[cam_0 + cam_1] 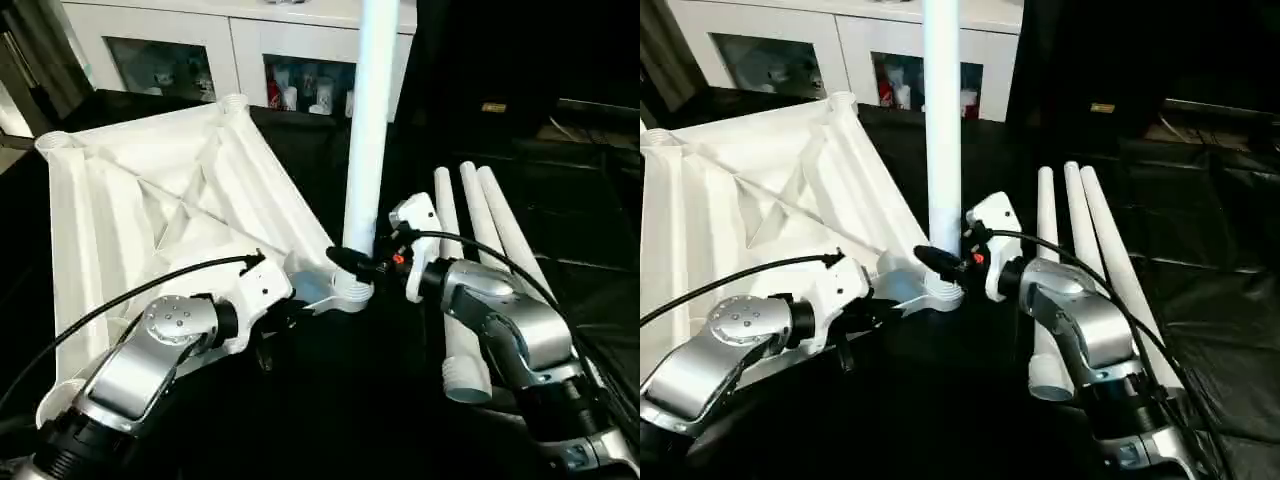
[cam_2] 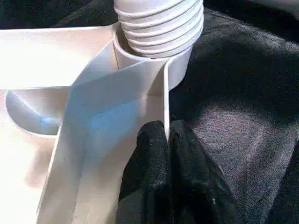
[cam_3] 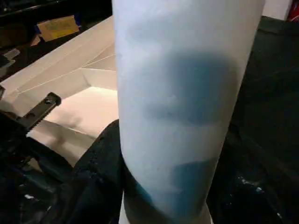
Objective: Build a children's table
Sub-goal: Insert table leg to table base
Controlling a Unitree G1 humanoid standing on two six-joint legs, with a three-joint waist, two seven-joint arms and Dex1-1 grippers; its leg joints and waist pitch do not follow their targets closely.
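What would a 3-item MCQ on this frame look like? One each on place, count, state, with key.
1. Where does the upright leg stand?
A. In the near corner socket of the tabletop
B. Flat on the cloth
C. In the cabinet

2. How many spare legs lie on the black cloth?
A. One
B. Three
C. Five

3. What does the left gripper do?
A. Hangs open
B. Holds a leg
C. Pinches a tabletop rib

Key: A, threads meet the socket; B, three tubes lie side by side; C, its jaws are shut on the thin wall.

Bright white plastic against deep shadow; soft close-up wrist blur.
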